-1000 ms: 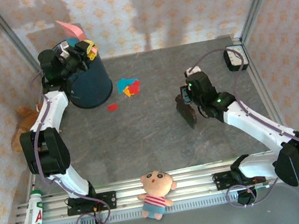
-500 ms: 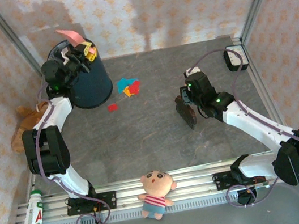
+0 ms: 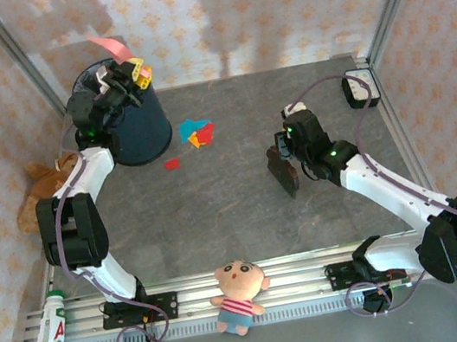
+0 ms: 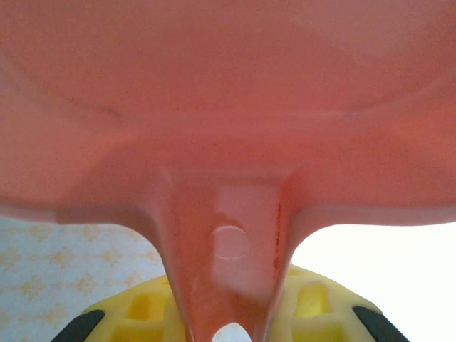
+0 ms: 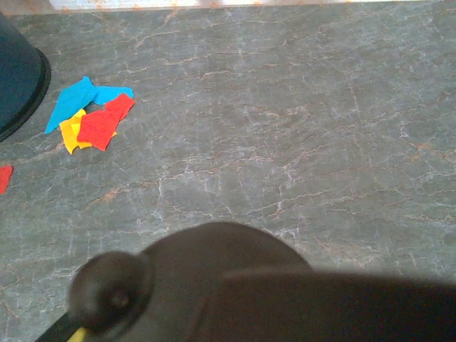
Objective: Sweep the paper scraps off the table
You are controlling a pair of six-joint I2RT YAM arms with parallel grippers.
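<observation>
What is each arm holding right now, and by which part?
Left gripper: the pink dustpan, clamped by its handle. Right gripper: a dark brush, gripped at its upper end.

Middle and near half of the table [image 3: 211, 226] bare, dark blue bin [image 3: 142, 134] blocking the far left corner, black-framed clock [image 3: 359, 89] at the far right corner, plush doll [image 3: 239, 294] on the front rail [image 3: 309, 285].

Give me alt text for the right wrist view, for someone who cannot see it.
Blue, red and yellow paper scraps lie piled on the grey table, upper left, beside a dark bin. A blurred dark brush sits in the foreground.
</observation>
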